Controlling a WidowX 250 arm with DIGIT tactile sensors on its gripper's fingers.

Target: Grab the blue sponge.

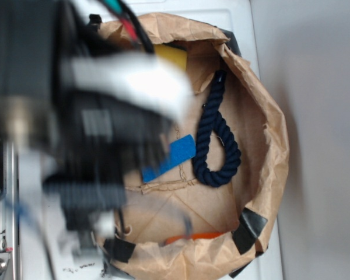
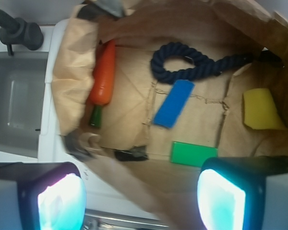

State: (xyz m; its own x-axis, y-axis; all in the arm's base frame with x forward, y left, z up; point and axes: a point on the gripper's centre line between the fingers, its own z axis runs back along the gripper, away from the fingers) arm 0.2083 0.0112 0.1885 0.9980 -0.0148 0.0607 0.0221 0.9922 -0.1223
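No legible text, labels, brands, numbers or signs anywhere in either view.

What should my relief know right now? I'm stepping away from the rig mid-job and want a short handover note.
Tool: open, holding nothing, hovering above the brown paper-lined bin.
Bright blue flat rectangular foam sponge: lying flat on the paper floor, untouched, just below the dark navy twisted rope. Green rectangular block lies nearer the tool; do not confuse them.
Done: nothing grasped yet.
Left: centre over the blue sponge, descend, close, lift.
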